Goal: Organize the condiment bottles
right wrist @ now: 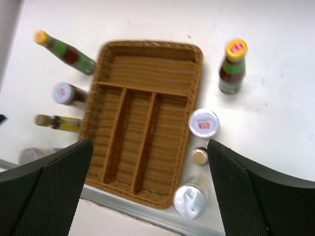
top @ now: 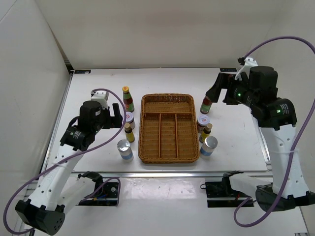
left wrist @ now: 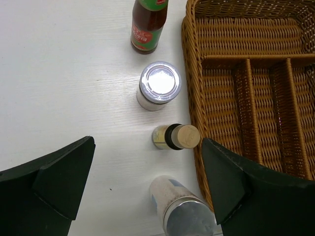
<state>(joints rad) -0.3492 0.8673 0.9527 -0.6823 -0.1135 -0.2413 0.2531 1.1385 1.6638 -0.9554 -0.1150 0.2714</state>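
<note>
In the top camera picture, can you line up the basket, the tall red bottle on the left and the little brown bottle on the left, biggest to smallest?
1. The basket, by far the biggest.
2. The tall red bottle on the left.
3. The little brown bottle on the left, the smallest.

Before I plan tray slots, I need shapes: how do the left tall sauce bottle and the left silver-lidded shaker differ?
The tall sauce bottle is taller and slimmer than the silver-lidded shaker. Bottle: yellow cap, red-green label; shaker: silver lid, blue label. Both stand upright left of the wicker tray.
</note>
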